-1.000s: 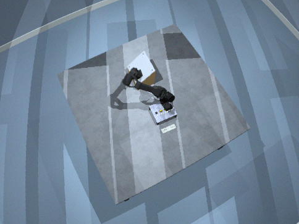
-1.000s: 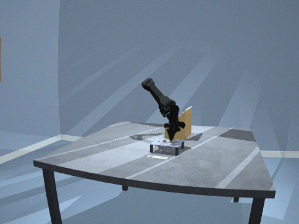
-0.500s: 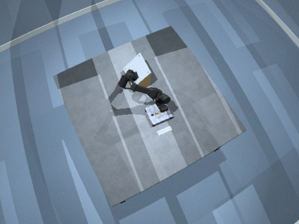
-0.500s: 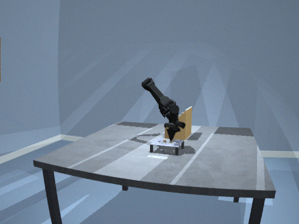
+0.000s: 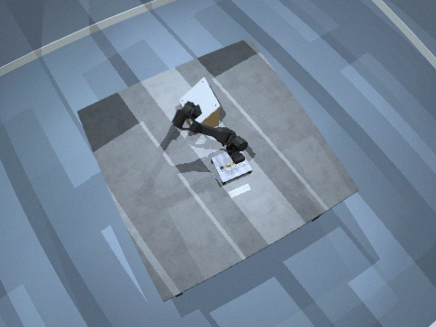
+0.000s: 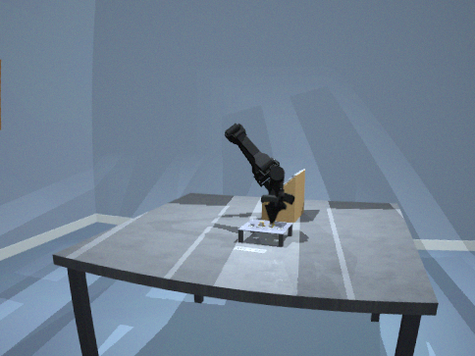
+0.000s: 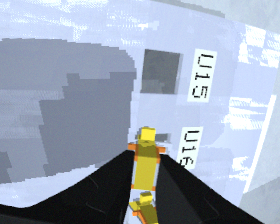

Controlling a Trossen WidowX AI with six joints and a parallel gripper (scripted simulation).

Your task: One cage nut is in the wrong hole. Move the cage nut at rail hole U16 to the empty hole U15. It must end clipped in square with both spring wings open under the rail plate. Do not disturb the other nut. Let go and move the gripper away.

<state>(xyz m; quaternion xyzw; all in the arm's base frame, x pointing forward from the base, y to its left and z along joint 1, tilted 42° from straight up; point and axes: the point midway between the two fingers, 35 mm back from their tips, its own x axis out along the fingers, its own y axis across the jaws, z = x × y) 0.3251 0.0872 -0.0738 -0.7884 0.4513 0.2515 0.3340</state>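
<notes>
Had the gripper (image 5: 235,160) (image 6: 272,222) (image 7: 145,161) clamped on the cage nut (image 7: 146,167) beside the U16 label (image 7: 189,147), perhaps with wings partly in its hole; too hidden to tell. Risked snagging a wing by moving toward the U15 hole (image 7: 161,71), at one o'clock in the wrist view, before clearing, or knocking the other nut (image 7: 146,209), close at six, by swinging back.
</notes>
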